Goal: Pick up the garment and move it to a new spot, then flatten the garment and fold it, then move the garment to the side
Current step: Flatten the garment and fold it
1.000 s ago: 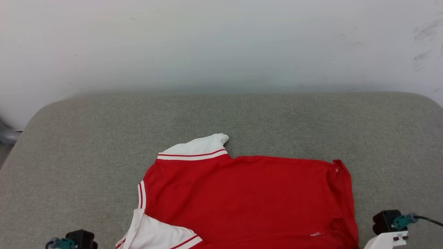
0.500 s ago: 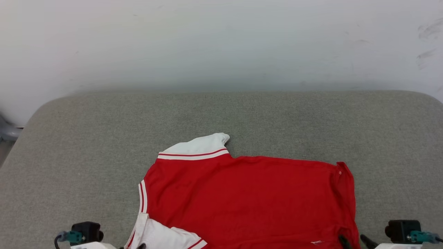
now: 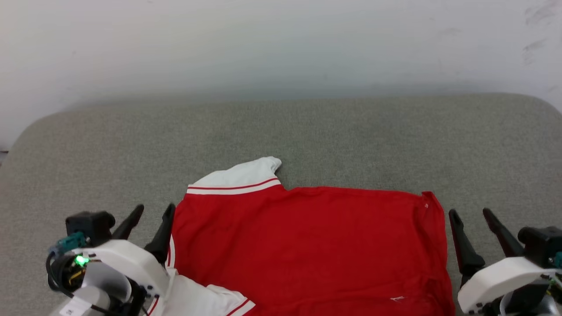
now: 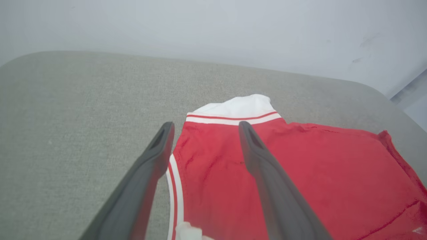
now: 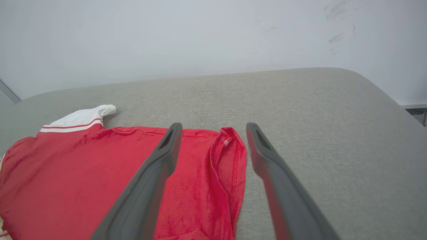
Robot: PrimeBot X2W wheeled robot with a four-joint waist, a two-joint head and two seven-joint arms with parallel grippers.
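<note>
The garment lies spread on the grey cushioned surface, red body up, no numerals showing. One white sleeve with red stripes pokes out at its far left corner, another white sleeve at the near left. My left gripper stands open beside the shirt's left edge, its right finger at the collar trim; in the left wrist view the garment runs right of the open left gripper. My right gripper is open just right of the hem, above the garment's rumpled edge in the right wrist view.
A pale wall rises behind the grey surface, with dark scuffs at upper right. The surface's rounded corners fall away at far left and far right.
Both grippers have risen from the bottom edge into view, fingers now open beside the shirt's left and right edges. The camera has shifted slightly, so the whole scene sits higher.
</note>
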